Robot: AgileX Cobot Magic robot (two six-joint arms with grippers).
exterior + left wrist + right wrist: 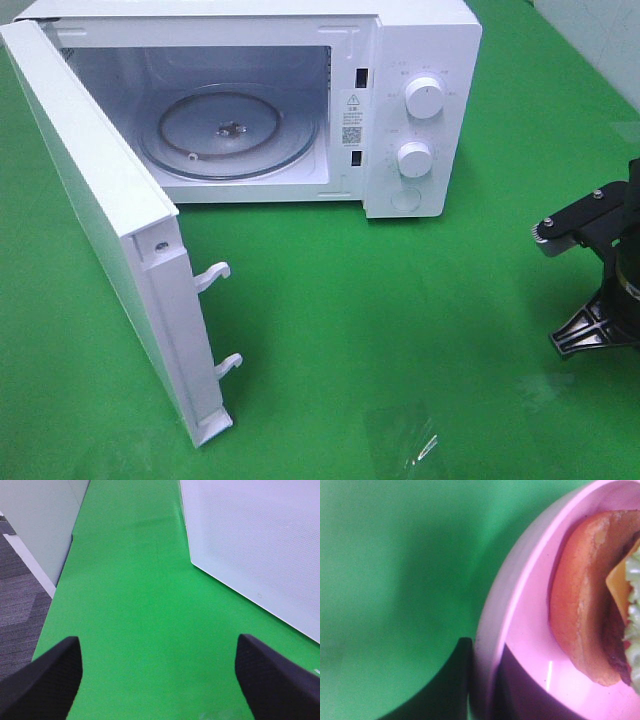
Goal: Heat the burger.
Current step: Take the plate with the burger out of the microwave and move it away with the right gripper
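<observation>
A white microwave oven point(300, 100) stands at the far edge of the green counter point(400, 330), its door point(100, 230) swung wide open toward the near left corner, two latch hooks showing on the door's free edge. Inside, the glass turntable point(230, 135) lies bare. Two round knobs point(424, 98) sit one above the other on the control panel.

The right pincer point(485, 680) is closed on the rim of the pink plate point(520, 630), one finger under the rim and one inside it. The burger point(595, 595) rests on that plate, its bun close to the gripped rim, with cheese and lettuce showing at the side. From the high camera only the dark right arm at the counter's right edge is seen; plate and burger are out of that view.

The left pincer point(159, 680) has its fingers point(45, 680) spread wide with nothing between them, over bare counter just beside the outer face of the open door.
</observation>
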